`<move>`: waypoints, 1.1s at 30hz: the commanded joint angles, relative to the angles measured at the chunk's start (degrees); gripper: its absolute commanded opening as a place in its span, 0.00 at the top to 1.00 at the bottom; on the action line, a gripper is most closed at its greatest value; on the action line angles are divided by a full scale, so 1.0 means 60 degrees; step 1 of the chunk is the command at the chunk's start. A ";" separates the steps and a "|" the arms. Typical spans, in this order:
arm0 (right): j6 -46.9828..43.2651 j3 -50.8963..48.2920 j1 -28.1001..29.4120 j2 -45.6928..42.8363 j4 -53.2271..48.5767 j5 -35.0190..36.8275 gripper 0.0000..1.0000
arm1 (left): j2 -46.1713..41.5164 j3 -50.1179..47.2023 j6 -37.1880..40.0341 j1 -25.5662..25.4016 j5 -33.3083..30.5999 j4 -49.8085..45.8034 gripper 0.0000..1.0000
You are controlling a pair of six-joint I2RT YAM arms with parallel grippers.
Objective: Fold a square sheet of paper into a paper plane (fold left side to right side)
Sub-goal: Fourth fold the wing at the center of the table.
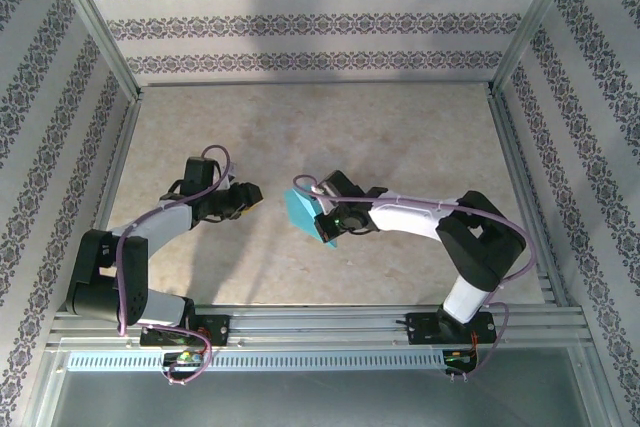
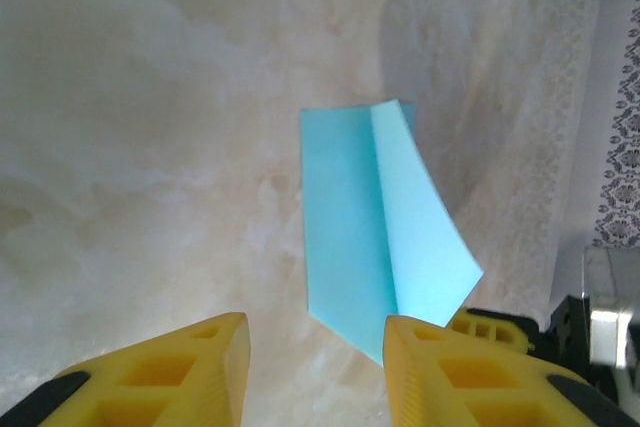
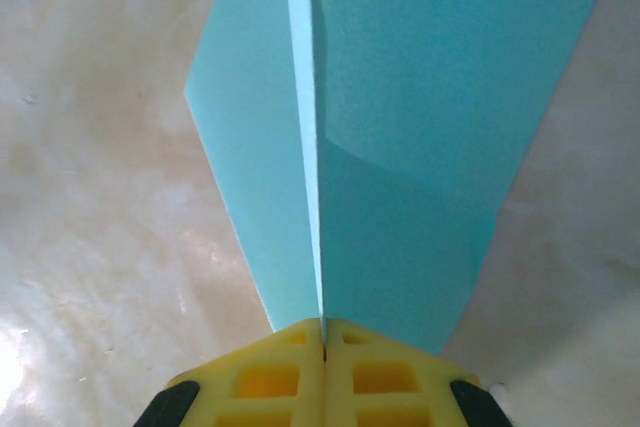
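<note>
The square sheet of paper (image 1: pixel 298 209) lies about midway between the left and right edges of the worktop (image 1: pixel 400 137), a little closer to the near edge than to the far one. It is cyan-blue and already creased. In the left wrist view one panel lies flat on the pale marbled surface, and a second panel rises from a straight lengthwise crease and curls up toward the right.

The right pincer (image 1: pixel 322 219) is at the sheet's right-hand side, its arm reaching in from the near right corner. In the right wrist view its yellow fingers (image 3: pixel 260 382) are pressed together with no gap. The raised fold of the sheet runs straight down into the seam between them, so this pincer is clamped on the paper. The panels spread away from that fold to either side.

The left pincer (image 1: pixel 245 197) sits to the left of the sheet, apart from it and pointing toward it. In its own wrist view its two yellow fingers (image 2: pixel 170 377) stand apart, with nothing but bare worktop between them. The near corner of the sheet ends just by the right-hand finger; whether they touch cannot be told. The tip of the right pincer shows at the lower right of that view, beside the same corner.
</note>
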 commanded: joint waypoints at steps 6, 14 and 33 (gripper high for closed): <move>0.0717 -0.0632 -0.0911 0.0105 0.1495 -0.3193 1.00 | 0.0395 -0.0039 -0.0040 -0.0363 0.0471 0.0345 0.59; 0.1026 -0.0838 -0.1312 0.0553 0.2189 -0.4083 1.00 | 0.0720 0.0176 -0.0502 -0.1077 0.0282 0.0717 0.59; 0.1237 -0.1043 -0.1534 0.0890 0.2715 -0.4357 1.00 | 0.2835 0.1365 -0.1308 -0.2740 -0.0429 0.1834 0.59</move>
